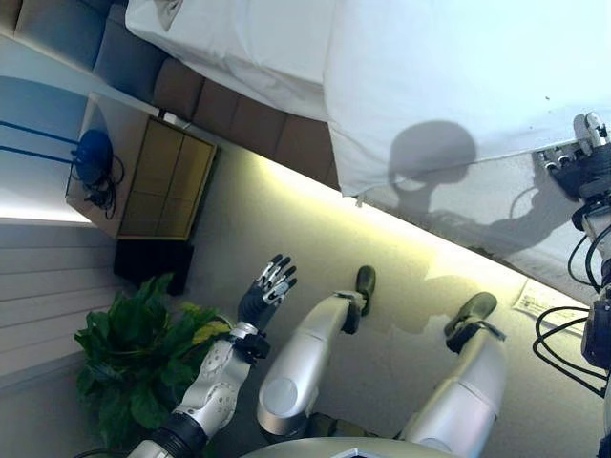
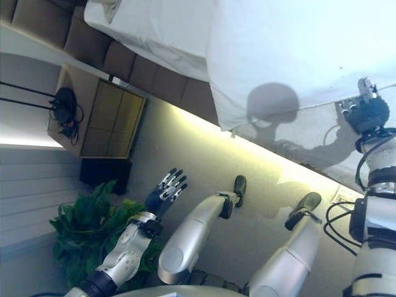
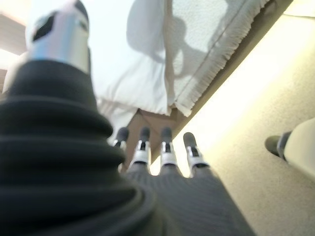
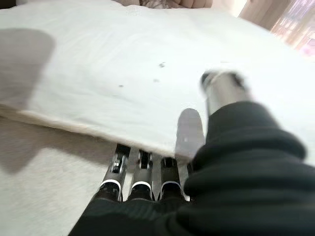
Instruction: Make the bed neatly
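A white duvet (image 1: 458,67) lies over the bed, its lower edge hanging across the pale mattress sheet (image 1: 477,205). My right hand (image 1: 580,157) is at that edge. In the right wrist view its straight fingers (image 4: 140,172) reach under the duvet's hem (image 4: 98,130) while the thumb (image 4: 221,93) stands raised above the cloth, casting a shadow on it. My left hand (image 1: 267,294) hangs open and empty low beside the bed, well away from the duvet; its wrist view shows straight fingers (image 3: 165,150) pointing toward the duvet's corner (image 3: 172,105).
A white pillow (image 1: 229,48) lies at the head of the bed against a brown padded headboard (image 1: 220,105). A wooden nightstand (image 1: 158,181) carries a blue object (image 1: 94,157) with cords. A dark box (image 1: 151,262) and a green plant (image 1: 134,363) stand by it.
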Robot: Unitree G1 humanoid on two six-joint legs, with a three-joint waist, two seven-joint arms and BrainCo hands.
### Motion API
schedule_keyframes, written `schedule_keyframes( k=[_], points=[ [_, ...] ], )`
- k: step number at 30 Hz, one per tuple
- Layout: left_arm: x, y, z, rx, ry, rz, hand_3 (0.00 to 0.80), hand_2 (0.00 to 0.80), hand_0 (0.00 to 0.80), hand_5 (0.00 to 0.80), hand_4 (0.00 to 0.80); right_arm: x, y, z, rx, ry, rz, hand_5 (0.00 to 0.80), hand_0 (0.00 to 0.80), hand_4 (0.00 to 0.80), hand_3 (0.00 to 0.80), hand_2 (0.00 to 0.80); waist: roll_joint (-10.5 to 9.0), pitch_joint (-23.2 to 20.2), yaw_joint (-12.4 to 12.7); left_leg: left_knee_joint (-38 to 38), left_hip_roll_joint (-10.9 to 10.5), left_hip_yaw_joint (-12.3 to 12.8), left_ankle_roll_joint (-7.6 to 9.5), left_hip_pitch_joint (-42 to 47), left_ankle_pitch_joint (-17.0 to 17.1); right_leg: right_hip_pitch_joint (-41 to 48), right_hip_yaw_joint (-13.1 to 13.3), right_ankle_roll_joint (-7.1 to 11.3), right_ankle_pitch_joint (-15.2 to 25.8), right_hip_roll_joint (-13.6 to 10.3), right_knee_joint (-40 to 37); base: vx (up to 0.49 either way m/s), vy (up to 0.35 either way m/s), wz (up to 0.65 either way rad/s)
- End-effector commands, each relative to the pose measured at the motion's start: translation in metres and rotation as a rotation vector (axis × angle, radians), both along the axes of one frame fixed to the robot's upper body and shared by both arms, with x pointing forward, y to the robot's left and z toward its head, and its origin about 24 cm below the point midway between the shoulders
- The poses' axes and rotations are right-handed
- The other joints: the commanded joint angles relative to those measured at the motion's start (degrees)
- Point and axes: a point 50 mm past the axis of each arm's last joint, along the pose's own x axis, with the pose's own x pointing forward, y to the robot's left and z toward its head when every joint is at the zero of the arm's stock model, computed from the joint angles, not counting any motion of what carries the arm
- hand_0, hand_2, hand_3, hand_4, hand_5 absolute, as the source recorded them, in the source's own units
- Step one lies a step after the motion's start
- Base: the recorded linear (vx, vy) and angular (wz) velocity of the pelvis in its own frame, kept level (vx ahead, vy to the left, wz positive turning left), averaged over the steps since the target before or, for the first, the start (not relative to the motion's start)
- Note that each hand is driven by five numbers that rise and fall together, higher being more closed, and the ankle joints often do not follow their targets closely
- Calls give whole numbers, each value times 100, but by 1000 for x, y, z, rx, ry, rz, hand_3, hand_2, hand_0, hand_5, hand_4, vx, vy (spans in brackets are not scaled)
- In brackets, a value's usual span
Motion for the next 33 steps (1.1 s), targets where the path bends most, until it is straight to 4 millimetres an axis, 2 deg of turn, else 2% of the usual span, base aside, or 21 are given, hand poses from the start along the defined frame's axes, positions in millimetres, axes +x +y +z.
schedule_keyframes(
  k=[1, 6, 10, 12, 18, 22, 24, 25, 28, 33],
  points=[
    [-6, 5, 16, -80, -55, 46, 0, 0, 0, 0, 0, 1, -3, 53, -112, -121, -6, 800, 800, 800, 800, 800, 307, 204, 90, -367, 355, -381, -519, -124, 637, -71, 296, 910, 1235, -347, -387, 0, 0, 0],
    [-8, 7, 17, -78, -59, 43, 0, 0, 0, 0, 0, 1, -4, 50, -90, -113, -10, 800, 800, 800, 800, 800, 280, 199, 130, -406, 357, -393, -489, -20, 620, 43, 226, 904, 1276, -408, -433, 0, 0, 0],
    [-8, 8, 19, -81, -74, 52, 0, 0, 0, 0, 0, 2, -1, 38, -88, -110, 12, 800, 800, 800, 800, 800, 224, 182, 153, -477, 357, -401, -457, 150, 593, 259, 120, 889, 1270, -413, -541, 0, 0, 0],
    [-7, 11, 20, -83, -80, 62, 0, 0, 0, 0, 0, 3, 2, 29, -101, -104, 24, 800, 800, 800, 800, 800, 173, 155, 174, -513, 361, -411, -452, 253, 574, 412, 50, 883, 1288, -424, -631, -15, -30, -4],
    [-1, 18, 27, -66, -84, 84, 0, 0, 0, 0, 0, 6, 20, -21, -235, 9, 38, 800, 800, 800, 800, 800, -72, -67, 284, -719, 395, -497, -440, 719, 520, 1066, -266, 863, 1402, -462, -1030, 8, -64, 2],
    [0, 23, 24, -40, -40, 96, 0, 0, 0, 0, 0, 11, 39, -42, -314, 76, 83, 800, 800, 800, 800, 800, -236, -313, 389, -826, 404, -549, -431, 1102, 431, 1578, -434, 853, 1409, -462, -1280, 48, -24, 8],
    [0, 26, 21, -30, -15, 103, 0, 0, 0, 0, 0, 17, 53, -48, -301, 94, 123, 800, 800, 800, 800, 800, -323, -449, 455, -937, 406, -591, -425, 1335, 411, 1856, -510, 851, 1398, -464, -1398, 53, 33, -2],
    [0, 28, 20, -21, -3, 109, 0, 0, 0, 0, 0, 19, 59, -52, -281, 103, 147, 800, 800, 800, 800, 800, -381, -502, 485, -1023, 400, -558, -394, 1416, 539, 1998, -623, 753, 1523, -494, -1526, 34, 49, 1],
    [-1, 33, 17, 15, 26, 111, 0, 0, 0, 0, 0, 22, 75, -63, -274, 142, 197, 800, 800, 800, 800, 800, -536, -677, 601, -1206, 429, -602, -389, 1765, 529, 2502, -800, 737, 1554, -519, -1754, 75, 7, 9],
    [-11, 38, 1, 82, 109, 103, 0, 0, 0, 0, 0, 22, 100, -92, -247, 231, 274, 800, 800, 800, 800, 800, -802, -997, 824, -1410, 393, -726, -339, 2368, 457, 3333, -1092, 737, 1622, -574, -1979, 160, 36, 27]
  ],
)
